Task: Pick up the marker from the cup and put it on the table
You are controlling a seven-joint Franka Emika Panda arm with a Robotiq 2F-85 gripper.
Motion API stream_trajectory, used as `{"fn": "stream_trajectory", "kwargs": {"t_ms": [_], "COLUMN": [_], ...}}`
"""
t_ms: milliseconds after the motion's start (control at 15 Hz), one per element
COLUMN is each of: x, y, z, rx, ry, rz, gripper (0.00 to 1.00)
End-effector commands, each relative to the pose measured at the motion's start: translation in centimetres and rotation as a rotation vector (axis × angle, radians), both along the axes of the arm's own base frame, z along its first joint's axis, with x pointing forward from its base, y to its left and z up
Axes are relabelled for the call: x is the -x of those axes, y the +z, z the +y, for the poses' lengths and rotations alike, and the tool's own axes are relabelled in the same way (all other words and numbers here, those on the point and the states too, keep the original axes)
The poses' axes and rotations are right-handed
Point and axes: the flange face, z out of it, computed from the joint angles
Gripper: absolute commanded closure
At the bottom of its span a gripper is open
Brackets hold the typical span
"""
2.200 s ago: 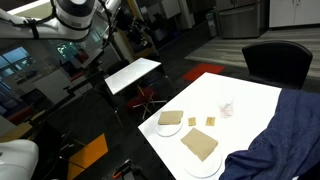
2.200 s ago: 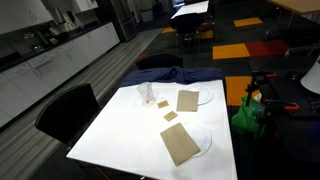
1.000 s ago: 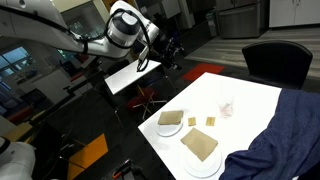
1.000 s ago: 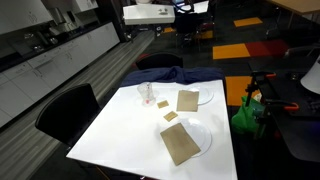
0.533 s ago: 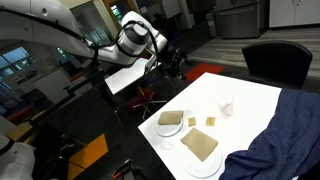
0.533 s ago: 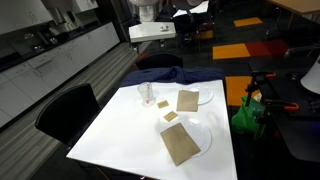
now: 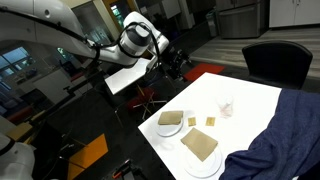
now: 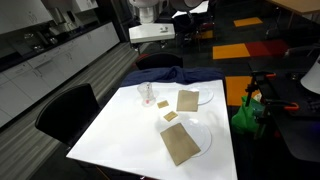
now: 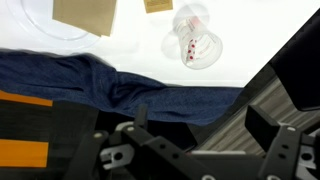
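One arm (image 7: pixel 135 40), one target, and plenty of open air between them. In an exterior view the arm's working end hangs off the corner of the worktop (image 7: pixel 255 95), well apart from the cup (image 7: pixel 228 107), which stands on the white surface near the blue cloth (image 7: pixel 285 135) draped over one edge. Two plates (image 7: pixel 170 125) with brown sheets on them sit nearer the front, clear of the cup.

Down to the wrist view, where it matters: the cup (image 9: pixel 193 45) shows high in the picture, roughly above the gap between the jaws, with the band of blue cloth lying across the view between them. Inside the clear wall there are reddish flecks, and that is the marker (image 9: pixel 190 48), in the cup and not yet on the worktop. Its long axis looks to run along the cup's own, mouth towards the camera, so it is seen close to end-on; exactly how it leans I cannot tell.

The jaws themselves sit at the bottom edge of the wrist view, dark linkages spread wide to either side, released, nothing between them and nothing touched. My read: the approach is barely under way, and the coming move has to carry them over the cloth and line them up above the cup's mouth
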Motion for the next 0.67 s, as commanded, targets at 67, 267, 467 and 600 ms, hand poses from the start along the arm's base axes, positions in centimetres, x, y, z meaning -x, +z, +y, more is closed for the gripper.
{"fn": "stream_trajectory", "kwargs": {"t_ms": [67, 267, 467, 600], "x": [-3.6, -6.0, -7.9, -8.8], "y": [-2.9, -4.7, -6.1, -6.8], "z": [-2.2, -3.2, -3.7, -3.7], "rx": [-0.07, -0.1, -0.119, -0.125], "ry": [-0.108, -0.155, -0.2, -0.219], "rz": [0.028, 0.021, 0.026, 0.026], "gripper": [0.0, 0.0, 0.0, 0.0]}}
